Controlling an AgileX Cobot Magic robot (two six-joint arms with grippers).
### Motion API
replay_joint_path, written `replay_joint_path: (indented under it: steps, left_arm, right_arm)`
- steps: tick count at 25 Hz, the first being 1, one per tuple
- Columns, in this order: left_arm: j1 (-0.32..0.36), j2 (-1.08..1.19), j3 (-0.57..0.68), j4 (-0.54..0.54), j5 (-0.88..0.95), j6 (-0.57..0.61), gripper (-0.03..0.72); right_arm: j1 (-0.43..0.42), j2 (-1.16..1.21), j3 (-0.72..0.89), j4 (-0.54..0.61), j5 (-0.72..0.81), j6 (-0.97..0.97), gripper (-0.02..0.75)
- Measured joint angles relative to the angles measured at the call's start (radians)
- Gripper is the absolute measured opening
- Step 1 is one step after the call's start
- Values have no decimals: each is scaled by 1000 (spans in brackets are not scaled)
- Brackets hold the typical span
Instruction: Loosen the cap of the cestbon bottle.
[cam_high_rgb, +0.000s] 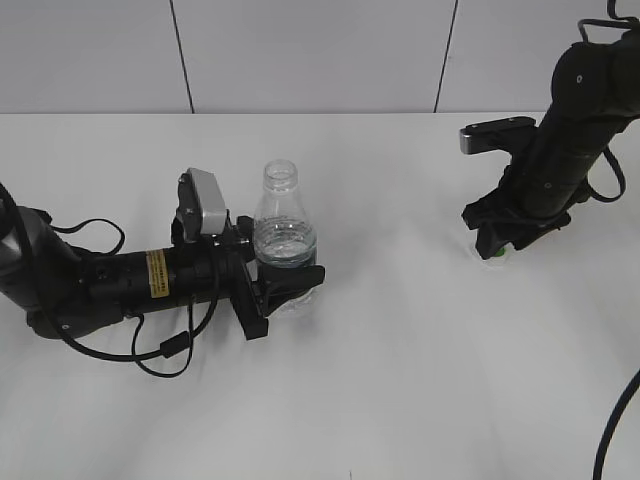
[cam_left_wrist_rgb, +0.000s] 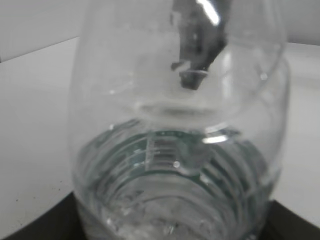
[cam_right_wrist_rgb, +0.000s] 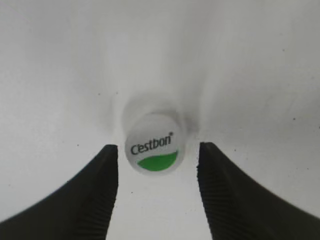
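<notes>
The cestbon bottle (cam_high_rgb: 284, 235) stands upright left of centre, clear with a dark green label band, its neck open and uncapped. My left gripper (cam_high_rgb: 285, 283) is shut on its lower body; the bottle fills the left wrist view (cam_left_wrist_rgb: 180, 150). The cap (cam_right_wrist_rgb: 155, 144), white with a green half-circle and "Cestbon" lettering, lies on the white table, off the bottle. My right gripper (cam_right_wrist_rgb: 157, 150) is open with a finger on each side of the cap, not touching it. In the exterior view the right gripper (cam_high_rgb: 505, 240) hovers low over the cap (cam_high_rgb: 497, 253) at the right.
The white table (cam_high_rgb: 400, 380) spreads around both arms. A tiled wall runs along the back edge. Black cables trail from the left arm near the front left and from the right arm at the right edge.
</notes>
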Motion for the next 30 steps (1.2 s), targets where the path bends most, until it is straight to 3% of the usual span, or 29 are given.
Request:
replay_joint_path:
  steps: [6, 8, 17, 24, 30]
  left_arm:
    - [0, 0, 0, 0, 0, 0, 406]
    - [0, 0, 0, 0, 0, 0, 406]
    - [0, 0, 0, 0, 0, 0, 406]
    - [0, 0, 0, -1, 0, -19, 406]
    - [0, 5, 0, 8, 39, -57, 493]
  right_arm:
    - [0, 0, -1, 0, 28, 27, 571]
    - [0, 0, -16, -1, 71, 44, 591]
    - [-44, -42, -180, -19, 190, 114, 596]
    - [-80, -45, -194, -31, 244, 120, 594]
    - [-80, -49, -194, -31, 251, 114, 591]
